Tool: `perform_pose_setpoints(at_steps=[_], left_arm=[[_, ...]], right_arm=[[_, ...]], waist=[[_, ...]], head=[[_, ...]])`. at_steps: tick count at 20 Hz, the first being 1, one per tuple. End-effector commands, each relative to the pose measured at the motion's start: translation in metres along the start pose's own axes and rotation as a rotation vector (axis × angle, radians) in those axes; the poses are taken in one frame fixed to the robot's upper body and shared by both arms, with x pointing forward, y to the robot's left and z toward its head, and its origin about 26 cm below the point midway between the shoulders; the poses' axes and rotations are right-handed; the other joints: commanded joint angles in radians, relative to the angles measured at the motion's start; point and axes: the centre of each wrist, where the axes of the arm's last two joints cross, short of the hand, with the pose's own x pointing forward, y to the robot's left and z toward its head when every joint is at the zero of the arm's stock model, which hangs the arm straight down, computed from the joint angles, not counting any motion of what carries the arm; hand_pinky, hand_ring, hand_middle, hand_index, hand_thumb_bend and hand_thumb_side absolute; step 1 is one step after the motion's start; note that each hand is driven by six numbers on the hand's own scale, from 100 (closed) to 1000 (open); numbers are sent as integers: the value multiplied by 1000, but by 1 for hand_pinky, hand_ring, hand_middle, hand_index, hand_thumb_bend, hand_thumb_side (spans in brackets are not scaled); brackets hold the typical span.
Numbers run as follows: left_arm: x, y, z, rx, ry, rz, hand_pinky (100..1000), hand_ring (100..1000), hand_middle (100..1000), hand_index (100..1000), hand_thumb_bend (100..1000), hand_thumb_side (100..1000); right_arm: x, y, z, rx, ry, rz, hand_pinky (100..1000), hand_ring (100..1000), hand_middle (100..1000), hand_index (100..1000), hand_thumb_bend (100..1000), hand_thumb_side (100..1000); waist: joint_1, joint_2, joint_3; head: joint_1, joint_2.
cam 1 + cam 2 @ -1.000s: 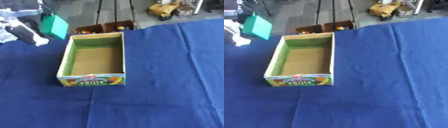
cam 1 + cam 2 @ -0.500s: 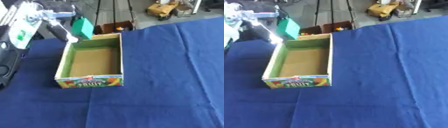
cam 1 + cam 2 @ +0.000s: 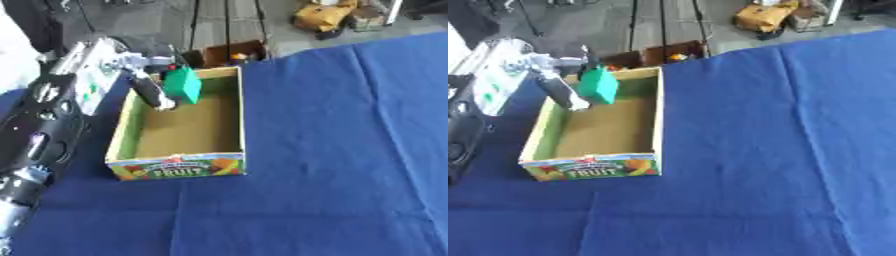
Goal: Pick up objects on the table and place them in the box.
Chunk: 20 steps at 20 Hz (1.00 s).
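Box (image 3: 175,167) labelled "FRUIT"; left robot hand (image 3: 144,82) holds green block (image 3: 183,84).

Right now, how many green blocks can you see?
1. The green block is held in the robot's left hand above the far end of the fruit box. The box floor looks bare, and I see none on the blue cloth.

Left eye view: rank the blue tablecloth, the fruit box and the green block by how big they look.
1. Blue tablecloth, covers most of the view.
2. Fruit box.
3. Green block, held over the box's far end by the left hand; being raised may slightly enlarge it.
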Motion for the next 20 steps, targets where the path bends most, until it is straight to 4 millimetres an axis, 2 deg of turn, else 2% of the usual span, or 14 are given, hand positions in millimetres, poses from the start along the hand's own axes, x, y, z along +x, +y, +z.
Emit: perform_pose_setpoints(at_steps=[1,6,9,12,13,15,17,18,19,20], left_arm=[[-2,6,-1,-9,38,-63,436,607,649,709,100,375],[-1,-2,-10,-48,68,-97,454,620,662,716,100,381],[-1,-10,-15,-107,81,-107,511,667,705,768,100,417],[-1,-12,-17,-146,75,-112,601,753,796,918,100,633],[0,-12,-17,-149,68,-116,658,799,836,956,100,718],[1,-11,-16,-148,56,-123,736,864,888,995,100,779],[2,-13,-17,-157,42,-126,854,948,960,1000,100,841],[2,-13,-17,-161,35,-127,921,990,994,1000,116,874],[2,-13,-16,-164,29,-129,975,1000,1000,1000,179,894],[2,-13,-16,-168,26,-131,985,1000,1000,1000,194,899]], right_arm=[[5,0,-10,-2,-39,-16,670,673,491,687,100,773],[5,0,-11,-5,-39,-18,671,674,489,688,100,769],[5,0,-11,-6,-38,-17,672,674,489,688,100,769],[5,-1,-10,-6,-36,-16,673,674,488,688,100,767],[5,-1,-10,-6,-35,-16,673,674,488,688,100,765],[5,-1,-10,-5,-33,-16,673,674,488,688,100,766],[5,-1,-10,-5,-33,-16,673,674,488,688,100,767],[5,-1,-10,-5,-33,-16,673,674,487,688,100,768],[5,-1,-10,-5,-33,-16,673,674,488,688,100,768],[5,-1,-10,-5,-33,-16,673,674,488,688,100,768]], waist=[[-5,-15,-5],[-2,-8,-14],[-1,-6,-18],[-1,-6,-18],[-1,-6,-17],[-1,-7,-16],[-2,-7,-15],[-3,-6,-15],[-3,-6,-15],[-4,-6,-15]], head=[[10,-17],[15,-26],[16,-31],[16,-31],[15,-30],[14,-29],[13,-28],[13,-28],[13,-28],[13,-28]])
